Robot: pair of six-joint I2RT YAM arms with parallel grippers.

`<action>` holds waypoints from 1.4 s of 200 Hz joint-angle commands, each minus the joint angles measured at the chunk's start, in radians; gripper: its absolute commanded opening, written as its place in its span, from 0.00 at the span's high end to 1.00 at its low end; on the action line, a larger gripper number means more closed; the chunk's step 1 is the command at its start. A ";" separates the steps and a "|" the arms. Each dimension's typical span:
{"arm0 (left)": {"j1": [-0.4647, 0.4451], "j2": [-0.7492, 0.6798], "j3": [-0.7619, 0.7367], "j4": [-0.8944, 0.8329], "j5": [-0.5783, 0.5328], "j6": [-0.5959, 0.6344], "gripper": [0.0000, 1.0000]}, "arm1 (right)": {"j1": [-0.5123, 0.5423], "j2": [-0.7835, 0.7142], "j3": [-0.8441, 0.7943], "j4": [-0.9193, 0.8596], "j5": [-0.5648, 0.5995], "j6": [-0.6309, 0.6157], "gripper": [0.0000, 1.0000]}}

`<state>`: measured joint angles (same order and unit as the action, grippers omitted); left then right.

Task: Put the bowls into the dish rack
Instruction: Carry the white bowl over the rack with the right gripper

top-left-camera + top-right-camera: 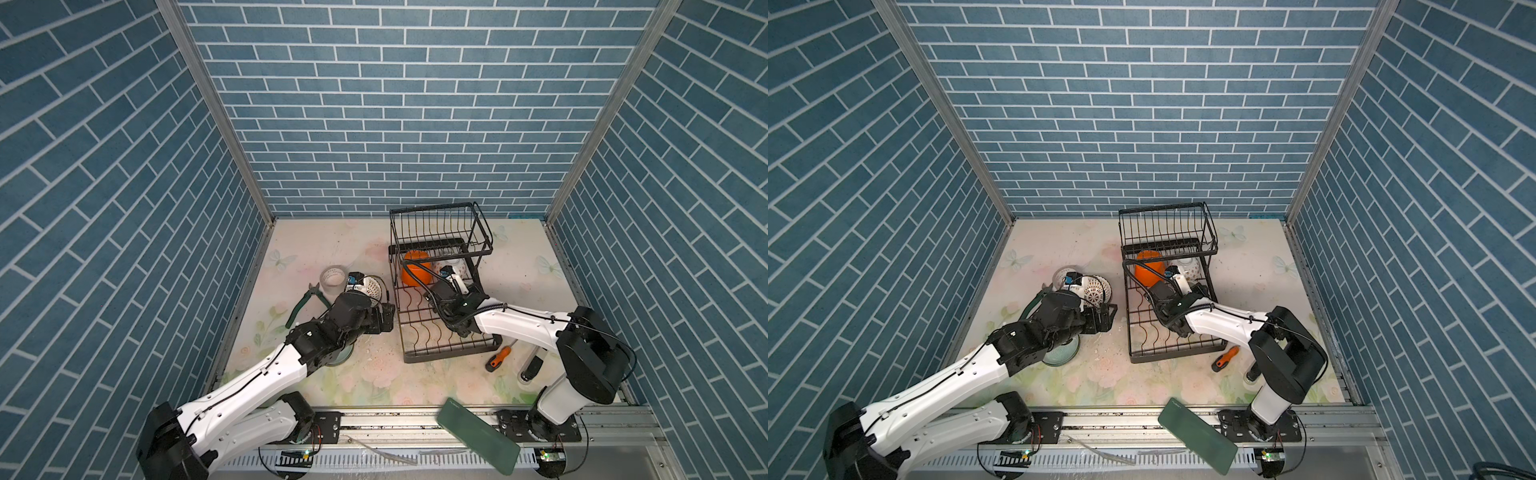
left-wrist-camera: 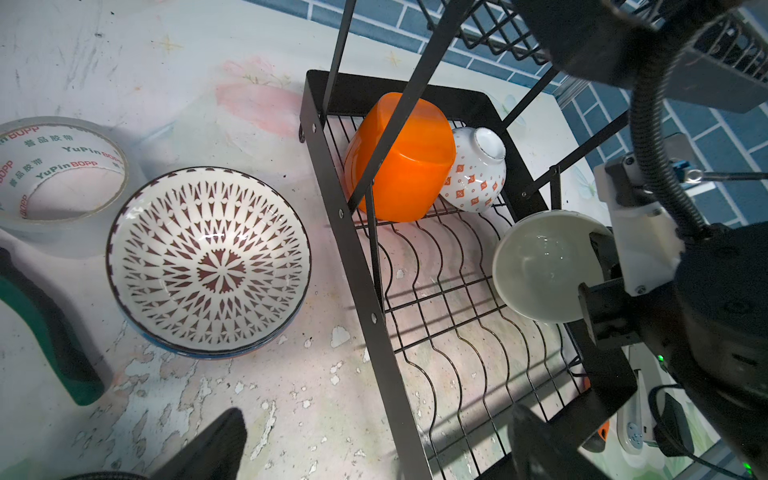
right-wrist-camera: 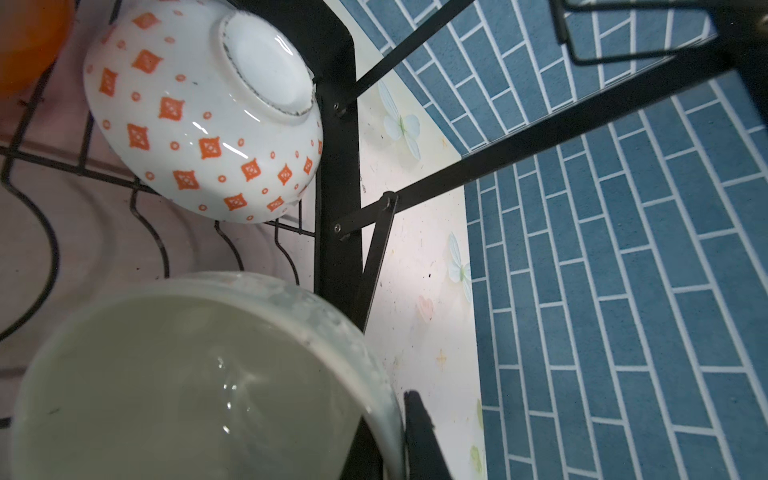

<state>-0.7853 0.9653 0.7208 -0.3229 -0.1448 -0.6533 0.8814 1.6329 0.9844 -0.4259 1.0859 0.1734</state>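
Cream bowl [image 2: 540, 266], rim pinched in the closed right fingers [image 3: 419, 432], seemingly shallowly: lower it slowly between dish rack [image 2: 357, 266] dividers. Left fingers [image 2: 208, 449] gape, empty.

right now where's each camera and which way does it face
Both top views: high above the robot, looking down on the dish rack; left arm and right arm show.
Left wrist: on the left arm, facing the patterned bowl and rack; left fingers show.
Right wrist: on the right arm, over its held cream bowl; right fingers partly show.
Both wrist views share the orange-diamond bowl.
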 commanded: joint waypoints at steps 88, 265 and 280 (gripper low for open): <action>0.016 0.010 -0.020 0.005 -0.011 0.022 0.00 | -0.028 0.087 0.062 0.427 0.186 -0.371 1.00; 0.041 -0.038 -0.069 0.005 -0.005 0.015 0.00 | -0.055 0.208 -0.018 0.925 0.279 -0.813 1.00; 0.040 -0.039 -0.070 0.007 -0.005 0.015 0.00 | -0.056 0.205 -0.034 0.924 0.291 -0.806 1.00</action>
<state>-0.7506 0.9367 0.6670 -0.3176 -0.1448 -0.6434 0.8391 1.8427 0.9798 0.4335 1.2991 -0.6262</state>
